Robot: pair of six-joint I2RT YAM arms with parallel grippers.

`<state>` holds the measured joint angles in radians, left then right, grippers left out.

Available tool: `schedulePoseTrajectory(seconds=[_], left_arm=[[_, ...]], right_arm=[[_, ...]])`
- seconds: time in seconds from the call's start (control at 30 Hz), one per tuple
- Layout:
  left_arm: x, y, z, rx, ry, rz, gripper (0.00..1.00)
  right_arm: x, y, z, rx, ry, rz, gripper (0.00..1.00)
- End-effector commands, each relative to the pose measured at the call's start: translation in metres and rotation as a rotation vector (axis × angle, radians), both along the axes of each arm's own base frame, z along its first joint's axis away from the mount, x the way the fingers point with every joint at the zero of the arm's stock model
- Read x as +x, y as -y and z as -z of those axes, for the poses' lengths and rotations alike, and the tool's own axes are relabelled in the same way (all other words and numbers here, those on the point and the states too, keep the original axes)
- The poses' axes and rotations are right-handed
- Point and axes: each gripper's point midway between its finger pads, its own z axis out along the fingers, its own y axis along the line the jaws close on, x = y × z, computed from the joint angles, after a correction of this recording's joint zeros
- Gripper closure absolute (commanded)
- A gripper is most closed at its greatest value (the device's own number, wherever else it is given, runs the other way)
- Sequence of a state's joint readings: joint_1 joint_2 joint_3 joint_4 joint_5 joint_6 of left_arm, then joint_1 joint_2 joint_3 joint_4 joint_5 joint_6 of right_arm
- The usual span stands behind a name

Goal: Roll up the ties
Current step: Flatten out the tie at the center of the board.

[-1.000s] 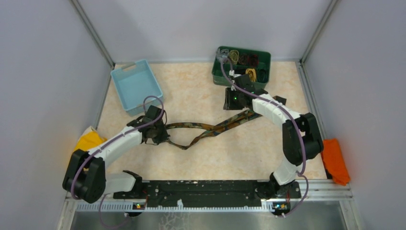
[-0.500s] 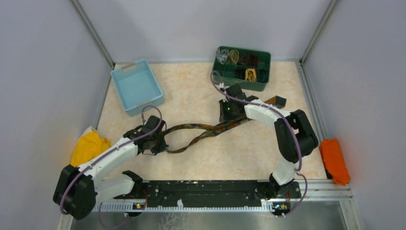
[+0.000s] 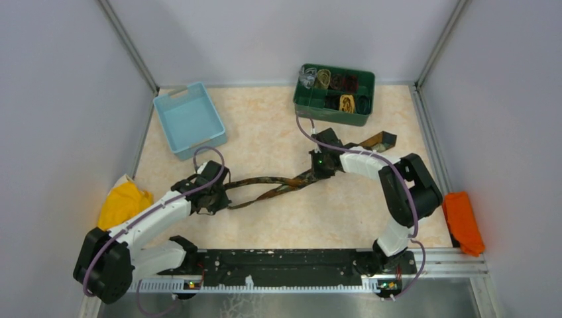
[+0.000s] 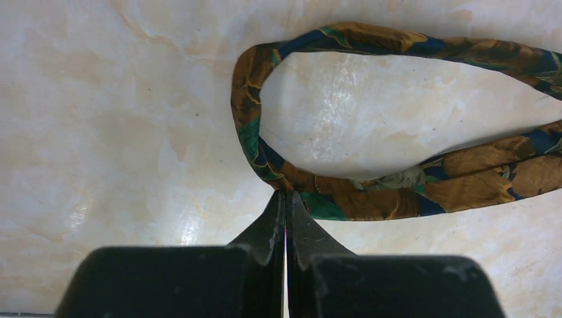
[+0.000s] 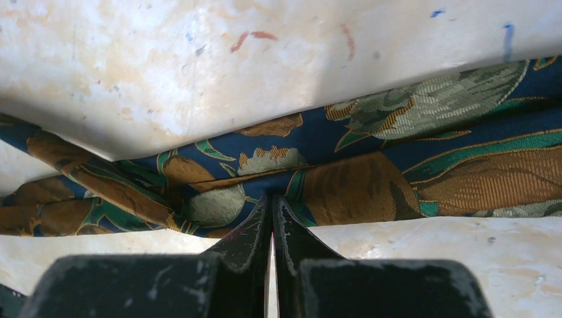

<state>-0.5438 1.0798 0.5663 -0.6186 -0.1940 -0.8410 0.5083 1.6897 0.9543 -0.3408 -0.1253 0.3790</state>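
Though my own black fingers are hiding the exact pinch points, both pincers are pressing shut on the patterned tie — the left pincer at the bend of its loop, the right pincer at the lower edge of its wider stretch. Compared with a second ago, the tie is sagging less between them — its loop is narrowing. It is stretching across the table, my right arm covering part of it.

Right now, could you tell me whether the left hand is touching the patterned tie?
Touching. In the left wrist view, the left hand is shut, its tips pinching the patterned tie at the loop's lower edge.
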Motion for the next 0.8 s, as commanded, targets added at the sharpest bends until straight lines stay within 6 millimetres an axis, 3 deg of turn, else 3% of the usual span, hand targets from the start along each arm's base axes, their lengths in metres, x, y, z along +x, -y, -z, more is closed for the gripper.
schedulePoseTrajectory(seconds=[0.0,0.27,0.47,0.67,0.77], left_arm=[[0.002,-0.015,-0.006,0.074,0.025,-0.034,1.0],[0.02,-0.028,-0.022,0.144,0.11,-0.089,1.0],[0.037,-0.039,-0.016,0.23,0.141,-0.145,1.0],[0.036,-0.055,0.001,0.336,0.109,-0.191,1.0],[0.031,-0.061,0.007,0.367,0.083,-0.203,0.92]], right_arm=[[0.002,0.051,0.026,-0.158,-0.03,0.142,0.99],[0.02,0.086,0.04,-0.205,-0.037,0.266,1.0],[0.022,0.102,0.048,-0.235,-0.053,0.324,1.0],[0.024,0.102,0.051,-0.233,-0.062,0.331,1.0],[0.032,0.098,0.04,-0.213,-0.032,0.331,1.0]])
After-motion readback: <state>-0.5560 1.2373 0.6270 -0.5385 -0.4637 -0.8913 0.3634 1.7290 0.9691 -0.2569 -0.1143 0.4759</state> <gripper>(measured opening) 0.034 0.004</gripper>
